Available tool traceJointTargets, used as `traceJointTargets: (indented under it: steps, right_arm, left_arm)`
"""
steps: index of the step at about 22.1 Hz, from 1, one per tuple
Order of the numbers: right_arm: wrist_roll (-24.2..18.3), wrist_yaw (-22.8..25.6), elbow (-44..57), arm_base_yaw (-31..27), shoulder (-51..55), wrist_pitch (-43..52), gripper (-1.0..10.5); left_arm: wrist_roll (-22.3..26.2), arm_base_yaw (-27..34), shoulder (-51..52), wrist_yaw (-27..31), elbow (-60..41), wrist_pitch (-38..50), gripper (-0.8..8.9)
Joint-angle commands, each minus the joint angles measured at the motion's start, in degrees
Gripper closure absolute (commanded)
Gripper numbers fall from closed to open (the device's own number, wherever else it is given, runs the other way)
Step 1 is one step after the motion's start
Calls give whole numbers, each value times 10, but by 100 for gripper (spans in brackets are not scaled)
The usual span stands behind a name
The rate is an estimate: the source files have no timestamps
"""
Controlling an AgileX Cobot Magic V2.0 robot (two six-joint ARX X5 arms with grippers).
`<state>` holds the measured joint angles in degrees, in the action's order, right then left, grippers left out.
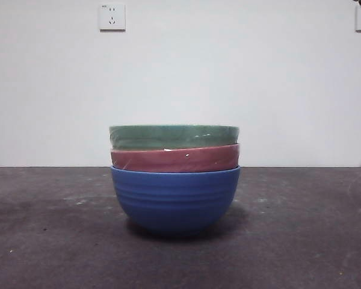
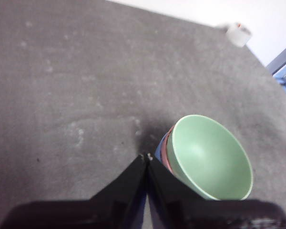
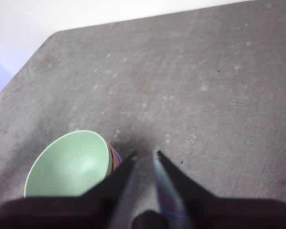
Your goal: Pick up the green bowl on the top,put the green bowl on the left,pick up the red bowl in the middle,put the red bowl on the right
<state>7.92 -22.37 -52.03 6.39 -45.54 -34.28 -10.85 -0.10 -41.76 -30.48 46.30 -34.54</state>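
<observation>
With the left gripper (image 2: 147, 156) clenched empty well away from the green bowl (image 2: 209, 160) and the right gripper (image 3: 144, 153) slightly parted, lifting could drag up the nested red bowl (image 1: 175, 159).

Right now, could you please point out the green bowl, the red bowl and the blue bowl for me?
green bowl (image 1: 174, 136): front view, outer wall just under its rim.
red bowl (image 1: 175, 160): front view, visible band of its side.
blue bowl (image 1: 175, 200): front view, middle of its ribbed outside.
</observation>
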Motion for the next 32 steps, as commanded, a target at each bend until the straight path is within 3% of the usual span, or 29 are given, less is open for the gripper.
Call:
traceJointTargets:
  steps: [1, 2, 8, 13, 22, 29, 32]
  right_arm:
    - [0, 0, -1, 0, -7, -5, 632]
    - [0, 0, -1, 0, -9, -8, 623]
    - [2, 0, -1, 1, -18, -12, 631]
    - [2, 0, -1, 12, -29, -13, 631]
    - [6, 2, -1, 32, -43, -14, 631]
    - [6, 2, -1, 32, -43, -14, 631]
    - [6, 2, -1, 32, -43, -14, 631]
  left_arm:
    - [18, 0, -8, -2, 9, -2, 572]
    - [17, -2, -10, -4, 9, -2, 518]
    - [-2, -32, -49, -1, 12, 3, 516]
    - [-10, -116, -117, 13, 41, 2, 516]
    - [-9, -329, -336, 255, 190, -41, 517]
    - [0, -373, -438, 332, 198, -31, 530]
    - [4, -379, -444, 334, 198, -17, 535]
